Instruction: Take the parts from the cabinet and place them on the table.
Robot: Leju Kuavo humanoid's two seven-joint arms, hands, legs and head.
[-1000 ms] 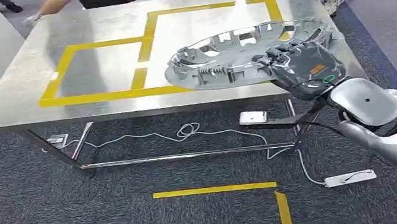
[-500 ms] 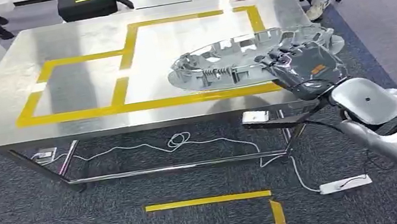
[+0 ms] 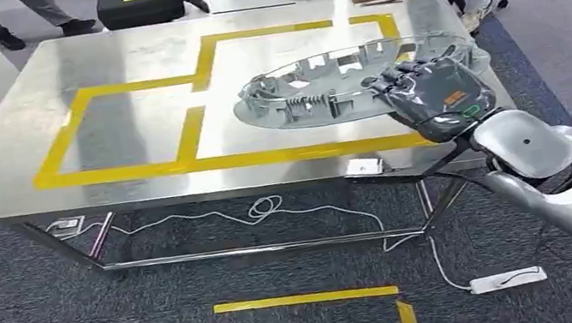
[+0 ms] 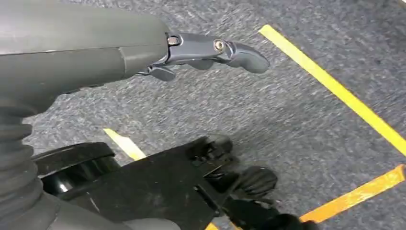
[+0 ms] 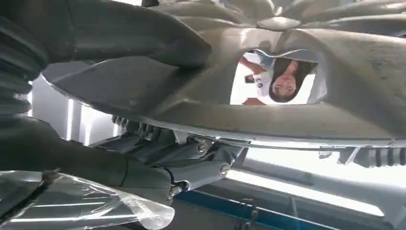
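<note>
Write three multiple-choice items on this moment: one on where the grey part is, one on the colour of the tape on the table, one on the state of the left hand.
1. Where is the grey round part?
A. On the carpet under the table
B. Over the right side of the steel table, in the right hand
C. On the cardboard box

2. What colour is the tape marking the table?
A. Yellow
B. Red
C. Blue

3. What state is the left hand in?
A. Holding a cable
B. Pressed on the table
C. Holding nothing, above the carpet

Answers: 1 B, the head view shows the right hand gripping its rim over the taped area. 2 A, the outlines are yellow. 3 C, the left wrist view shows nothing in its fingers and carpet beyond them.
</note>
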